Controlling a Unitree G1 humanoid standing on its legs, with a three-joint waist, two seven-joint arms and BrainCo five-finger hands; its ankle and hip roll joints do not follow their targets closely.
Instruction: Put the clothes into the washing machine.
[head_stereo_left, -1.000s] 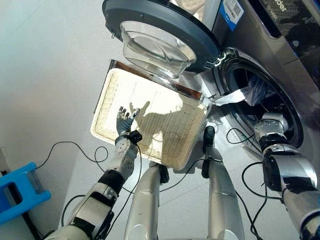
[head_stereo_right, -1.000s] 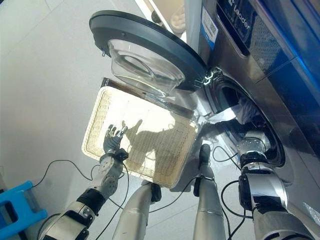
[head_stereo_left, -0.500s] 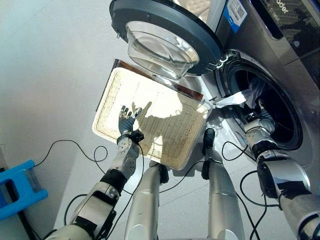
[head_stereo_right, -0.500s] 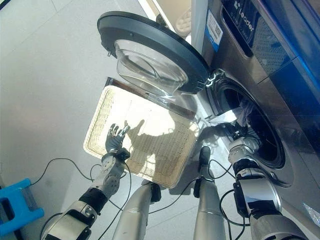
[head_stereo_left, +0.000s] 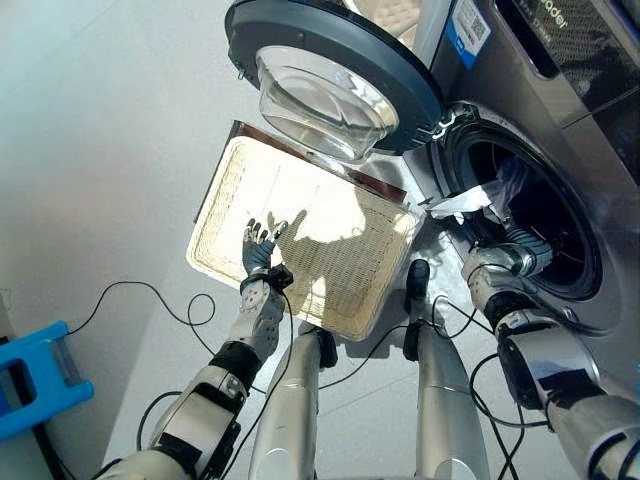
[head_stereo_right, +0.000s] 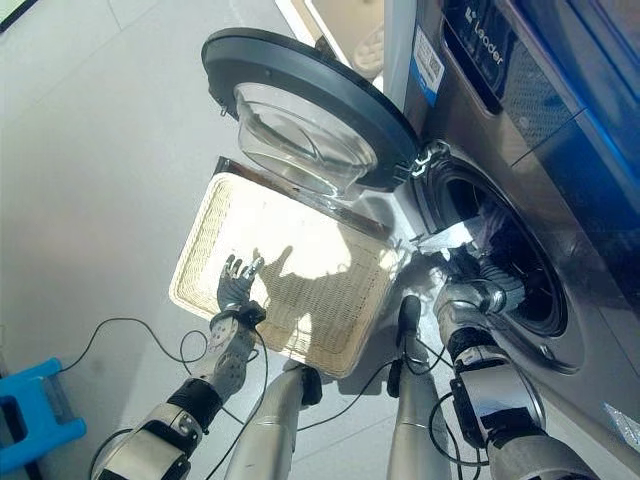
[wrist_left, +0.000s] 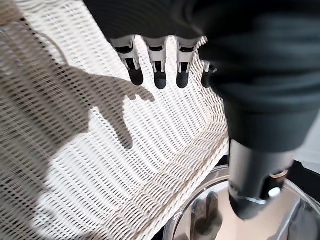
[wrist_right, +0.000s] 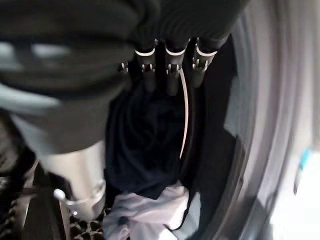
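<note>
Clothes (wrist_right: 145, 150), a dark garment with a pale one beside it, are seen lying inside the drum of the washing machine (head_stereo_left: 560, 150) on the right of the scene. At the far left, a blue stool (head_stereo_left: 35, 375) is seen on the grey floor (head_stereo_left: 100, 150). Next to the right, the left hand (head_stereo_left: 258, 250) is held with its fingers (wrist_left: 157, 70) spread and straight above the near left part of a pale wicker basket (head_stereo_left: 300, 235), nothing being gripped. The basket is laid flat on a low brown stand, just beside the machine's front. Above its far edge, the round door (head_stereo_left: 335, 70) of the machine is swung wide open, its clear glass bowl facing down over the basket. Further right, the right hand (head_stereo_left: 505, 250) is reaching inside the drum opening; its fingers (wrist_right: 172, 75) are held straight and loosely apart, pointed at the dark garment, with nothing pinched. A pale piece of cloth (head_stereo_left: 480, 198) is draped over the left edge of the opening.
</note>
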